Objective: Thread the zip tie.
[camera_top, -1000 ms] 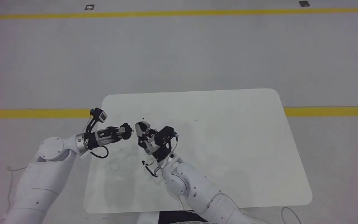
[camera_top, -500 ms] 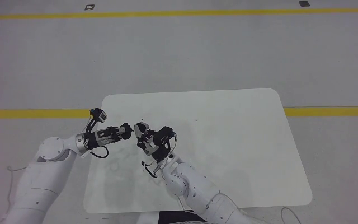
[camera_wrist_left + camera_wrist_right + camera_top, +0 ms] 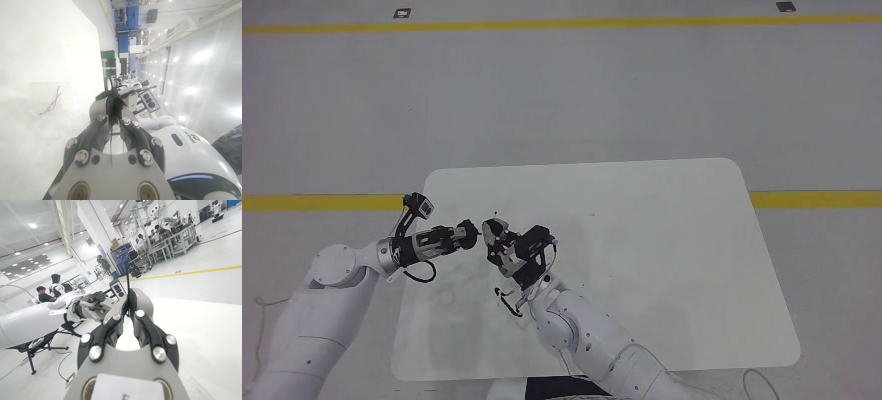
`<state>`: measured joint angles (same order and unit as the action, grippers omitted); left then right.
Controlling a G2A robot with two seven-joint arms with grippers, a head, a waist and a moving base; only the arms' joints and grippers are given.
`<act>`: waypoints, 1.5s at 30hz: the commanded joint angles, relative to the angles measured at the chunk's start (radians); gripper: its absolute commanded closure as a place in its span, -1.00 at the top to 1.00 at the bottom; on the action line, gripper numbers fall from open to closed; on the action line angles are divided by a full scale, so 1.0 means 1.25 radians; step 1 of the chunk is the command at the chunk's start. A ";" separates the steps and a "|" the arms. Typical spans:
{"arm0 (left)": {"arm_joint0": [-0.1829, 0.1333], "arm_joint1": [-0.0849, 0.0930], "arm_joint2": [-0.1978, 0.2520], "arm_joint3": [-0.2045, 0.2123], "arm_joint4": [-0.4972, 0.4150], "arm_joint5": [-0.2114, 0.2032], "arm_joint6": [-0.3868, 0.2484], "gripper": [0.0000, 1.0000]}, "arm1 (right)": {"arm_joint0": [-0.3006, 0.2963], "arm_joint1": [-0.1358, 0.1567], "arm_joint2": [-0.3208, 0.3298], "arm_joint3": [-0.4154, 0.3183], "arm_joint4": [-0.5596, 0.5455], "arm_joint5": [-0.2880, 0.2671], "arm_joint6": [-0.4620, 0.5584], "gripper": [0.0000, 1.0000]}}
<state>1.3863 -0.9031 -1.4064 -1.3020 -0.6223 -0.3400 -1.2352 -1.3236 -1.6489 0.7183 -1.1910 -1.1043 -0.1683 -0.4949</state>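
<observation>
Over the left part of the white table [image 3: 662, 270], my two grippers meet tip to tip. A black zip tie [image 3: 114, 93] is pinched in my left gripper [image 3: 113, 107], its small head poking out past the fingertips and its thin strap trailing back between the fingers. My right gripper [image 3: 129, 307] is shut on a thin black strap [image 3: 127, 279] that stands straight up beyond its fingertips. In the top view my left gripper [image 3: 469, 235] and right gripper [image 3: 490, 238] are almost touching. The left arm's wrist [image 3: 90, 308] lies well to the left of the right fingers.
A few thin dark strands [image 3: 52, 104] lie on the table near the grippers. A black cable loop [image 3: 507, 298] hangs from the right forearm. Bare tabletop stretches to the right and toward the far edge [image 3: 582, 165].
The right gripper has edged slightly toward the left gripper. Both stay shut.
</observation>
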 commanded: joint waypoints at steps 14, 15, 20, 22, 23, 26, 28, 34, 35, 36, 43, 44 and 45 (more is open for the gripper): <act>0.000 0.000 0.000 0.000 0.000 0.000 0.000 -1.00 | 0.002 -0.005 -0.001 0.016 0.003 -0.003 0.000 -1.00; 0.000 0.000 0.000 0.000 0.000 0.000 0.000 -1.00 | 0.002 -0.006 -0.001 0.017 0.004 -0.003 -0.002 -1.00; 0.000 0.000 0.000 0.000 0.000 0.000 0.000 -1.00 | 0.000 -0.008 -0.001 0.021 0.008 -0.010 -0.016 -1.00; 0.000 0.000 0.000 0.000 0.000 0.000 0.000 -1.00 | 0.000 -0.009 -0.001 0.024 0.013 -0.018 -0.023 -1.00; 0.000 0.000 0.000 0.000 0.000 0.000 0.000 -1.00 | 0.000 -0.009 -0.001 0.025 0.015 -0.022 -0.027 -1.00; 0.000 0.000 0.000 0.000 0.000 0.000 0.000 -1.00 | 0.002 -0.011 -0.001 0.030 0.022 -0.035 -0.037 -1.00; 0.000 0.000 0.000 0.000 0.000 0.000 0.000 -1.00 | 0.004 -0.012 -0.002 0.034 0.026 -0.042 -0.041 -1.00; 0.000 0.000 0.000 0.000 0.000 0.000 0.000 -1.00 | 0.017 -0.017 -0.004 0.061 0.034 -0.062 -0.050 -1.00; 0.000 0.000 0.000 0.000 0.000 0.000 0.000 -1.00 | 0.020 -0.017 -0.004 0.067 0.035 -0.066 -0.053 -1.00; 0.000 0.000 0.000 0.000 0.000 0.000 0.000 -1.00 | 0.022 -0.018 -0.004 0.072 0.035 -0.069 -0.054 -1.00; 0.000 0.000 0.000 0.000 0.000 0.000 0.000 -1.00 | 0.032 -0.020 -0.001 0.103 0.031 -0.091 -0.078 -1.00; 0.000 0.000 0.000 0.000 0.000 0.000 0.000 -1.00 | 0.033 -0.020 -0.002 0.106 0.030 -0.094 -0.081 -1.00; 0.000 0.000 0.000 0.000 0.000 0.000 0.000 -1.00 | 0.034 -0.021 -0.002 0.109 0.029 -0.096 -0.084 -1.00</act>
<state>1.3863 -0.9031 -1.4064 -1.3020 -0.6223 -0.3400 -1.2352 -1.2818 -1.6744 0.7164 -1.0585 -1.0663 -0.2853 -0.5965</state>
